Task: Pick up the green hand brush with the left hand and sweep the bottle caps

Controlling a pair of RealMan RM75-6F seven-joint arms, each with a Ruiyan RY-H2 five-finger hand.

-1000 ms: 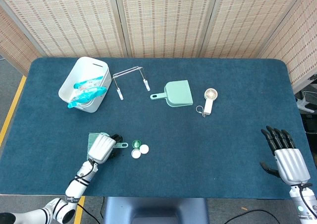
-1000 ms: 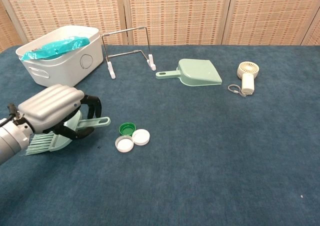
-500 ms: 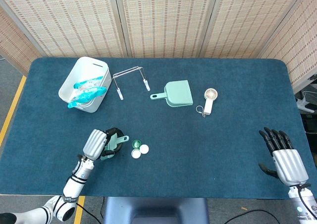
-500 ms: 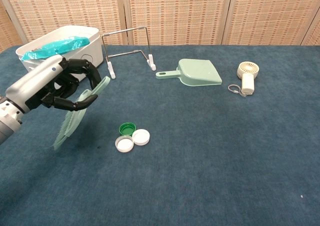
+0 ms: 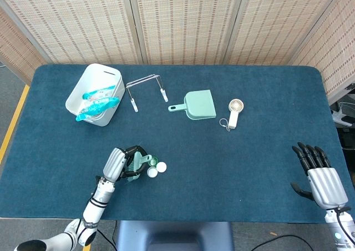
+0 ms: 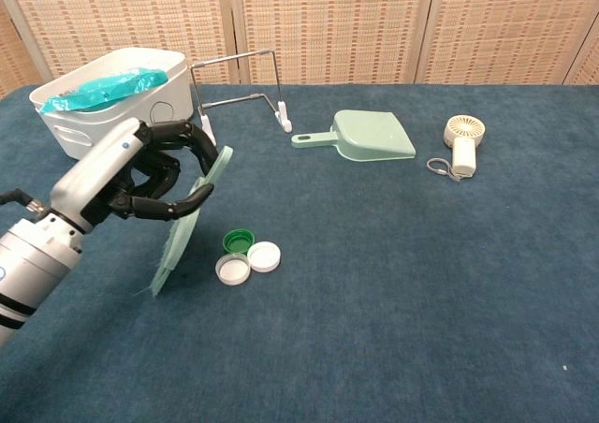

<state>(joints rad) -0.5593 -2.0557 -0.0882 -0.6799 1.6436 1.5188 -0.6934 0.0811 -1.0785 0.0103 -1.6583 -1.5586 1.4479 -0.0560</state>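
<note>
Green plastic hand brush (image 6: 184,224) is held off the dark blue carpeted tabletop (image 6: 393,283) by the left robot hand (image 6: 140,175), whose black fingers are wrapped round its handle end. The brush is tilted, bristles pointing down and just left of the caps, presumably so a sweep can begin from that side. The pale green plastic dustpan (image 6: 370,137) lies well apart, towards the far side. The right robot hand (image 5: 319,176) is kept at the near right edge, empty, fingers spread. Three small round bottle caps (image 6: 245,255), one green and two white, lie touching in a cluster, not yet swept.
</note>
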